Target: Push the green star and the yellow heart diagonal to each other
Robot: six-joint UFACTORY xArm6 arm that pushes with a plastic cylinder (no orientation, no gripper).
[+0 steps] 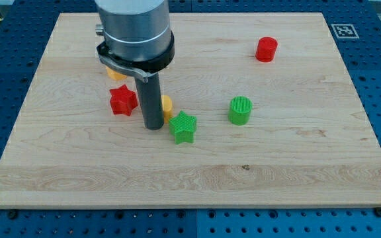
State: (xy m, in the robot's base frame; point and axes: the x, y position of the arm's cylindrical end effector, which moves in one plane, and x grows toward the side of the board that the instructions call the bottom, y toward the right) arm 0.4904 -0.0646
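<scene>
The green star (184, 127) lies near the middle of the wooden board (296, 165). The yellow heart (166, 104) is just above and left of it, mostly hidden behind my rod; only its right edge shows. My tip (153, 126) rests on the board directly left of the green star, just below the yellow heart and close to both.
A red star (122, 100) sits left of the rod. A green cylinder (241, 110) is to the right of the green star, a red cylinder (266, 49) at the upper right. A yellow block (114, 74) peeks out under the arm's body.
</scene>
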